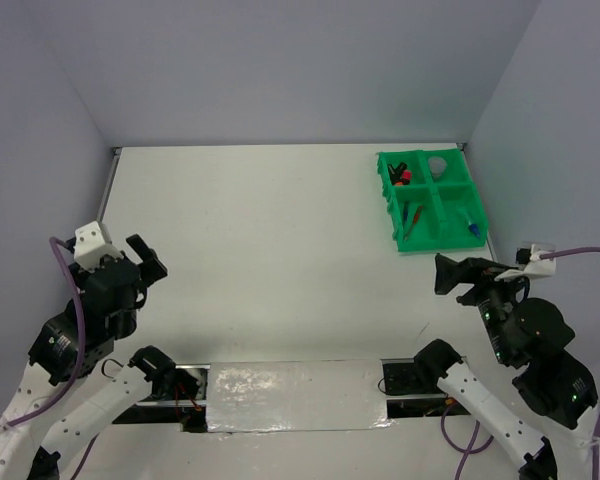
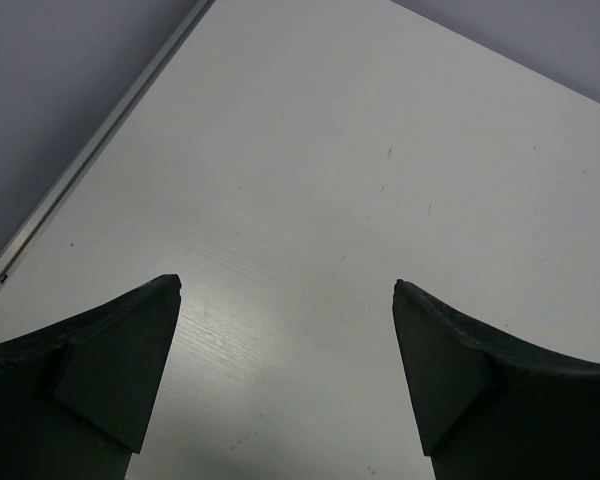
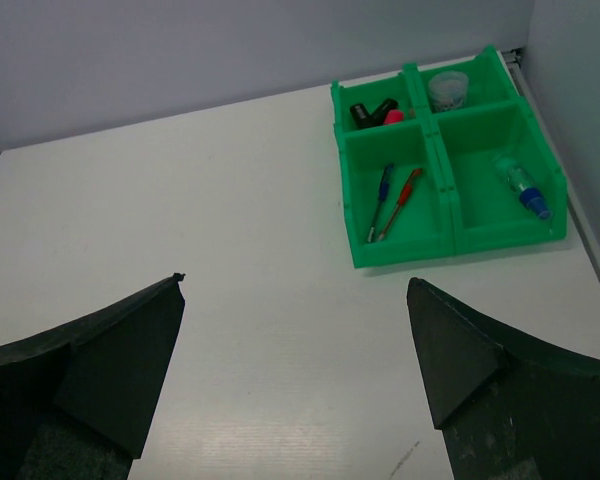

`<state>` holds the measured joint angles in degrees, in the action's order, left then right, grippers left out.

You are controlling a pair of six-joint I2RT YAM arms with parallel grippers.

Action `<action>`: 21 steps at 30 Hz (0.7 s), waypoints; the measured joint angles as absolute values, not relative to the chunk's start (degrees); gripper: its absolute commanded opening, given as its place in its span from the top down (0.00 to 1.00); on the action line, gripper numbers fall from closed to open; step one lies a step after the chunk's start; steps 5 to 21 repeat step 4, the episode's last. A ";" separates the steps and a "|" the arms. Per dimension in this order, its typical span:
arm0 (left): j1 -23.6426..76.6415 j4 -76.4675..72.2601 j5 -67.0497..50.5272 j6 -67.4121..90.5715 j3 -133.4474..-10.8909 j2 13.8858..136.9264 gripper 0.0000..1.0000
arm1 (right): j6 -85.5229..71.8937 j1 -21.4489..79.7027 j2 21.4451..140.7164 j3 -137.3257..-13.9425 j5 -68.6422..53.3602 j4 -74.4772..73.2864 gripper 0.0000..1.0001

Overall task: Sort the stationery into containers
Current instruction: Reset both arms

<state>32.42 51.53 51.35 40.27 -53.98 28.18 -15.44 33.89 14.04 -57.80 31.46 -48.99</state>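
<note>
The white table (image 1: pixel 280 260) is being occupied at its far right corner by the green tray (image 3: pixel 400 250). The left gripper (image 2: pixel 286 283) and right gripper (image 3: pixel 296 280) are being held empty, jaws wide apart, well short of the tray. Inside it, black highlighters (image 3: pixel 372 112), a bottle (image 3: pixel 520 185) with unreadable print, a grey pot (image 3: pixel 447 90) and two pens (image 3: pixel 382 198) are being held in separate compartments.

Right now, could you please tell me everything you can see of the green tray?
The green tray is bright, glossy-looking plastic, squarish, with cross walls making four compartments. It sits flat on the table, far right corner. Far left holds black highlighters, far right a round grey pot, near left a blue pen and red pen, near right a small bottle lying down.
</note>
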 measured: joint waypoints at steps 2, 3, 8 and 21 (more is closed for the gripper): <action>32.42 51.35 51.16 40.25 -53.98 28.08 0.01 | -15.62 33.89 14.52 -57.63 31.79 -48.99 0.00; 32.42 51.33 51.09 40.25 -53.95 27.90 0.01 | -15.64 33.89 14.74 -57.63 31.97 -48.99 0.00; 32.42 51.31 51.09 40.25 -53.91 27.73 0.01 | -15.66 33.89 14.90 -57.63 32.03 -48.99 0.00; 32.42 51.31 51.09 40.25 -53.91 27.73 0.01 | -15.66 33.89 14.90 -57.63 32.03 -48.99 0.00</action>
